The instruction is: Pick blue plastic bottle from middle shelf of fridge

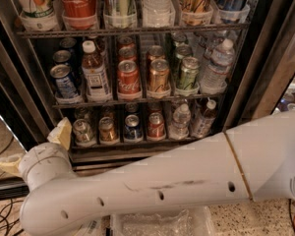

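The blue plastic bottle [94, 72] stands upright on the middle shelf [137, 102] of the fridge [268, 58], second from the left, between a blue can and a red Coca-Cola can. It holds brown drink and has a white cap and a white label. My gripper [34, 149] is low at the bottom left, in front of the lower shelf and below the bottle. Its two tan fingertips [62, 132] are spread apart and hold nothing. My white arm [177, 181] crosses the bottom of the view.
Cans [158, 75] and a clear water bottle [216, 68] fill the rest of the middle shelf. Cans and small bottles [181, 120] stand on the lower shelf. Cups and bottles sit on the top shelf [132, 29]. A clear plastic bin [152, 224] and cables [0, 220] lie on the floor.
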Available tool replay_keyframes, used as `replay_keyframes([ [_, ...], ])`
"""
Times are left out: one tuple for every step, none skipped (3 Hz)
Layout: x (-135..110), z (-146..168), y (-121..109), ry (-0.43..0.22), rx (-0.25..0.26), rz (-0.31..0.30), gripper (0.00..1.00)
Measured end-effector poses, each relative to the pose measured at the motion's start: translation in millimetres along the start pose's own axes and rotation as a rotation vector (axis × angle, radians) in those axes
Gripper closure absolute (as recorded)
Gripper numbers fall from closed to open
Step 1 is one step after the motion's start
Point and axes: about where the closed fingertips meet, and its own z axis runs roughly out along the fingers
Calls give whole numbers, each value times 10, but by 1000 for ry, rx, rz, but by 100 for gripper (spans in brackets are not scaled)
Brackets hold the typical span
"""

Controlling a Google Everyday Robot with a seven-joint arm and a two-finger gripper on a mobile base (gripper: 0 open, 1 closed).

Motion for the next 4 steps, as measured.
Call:
replay_keyframes([
  [225, -197, 65, 30, 88, 55, 0],
  [205, -230, -161, 14, 175, 77, 0],
  [205, -230, -161, 14, 175, 77, 0],
  [260, -343, -346, 25, 254, 83, 0],
])
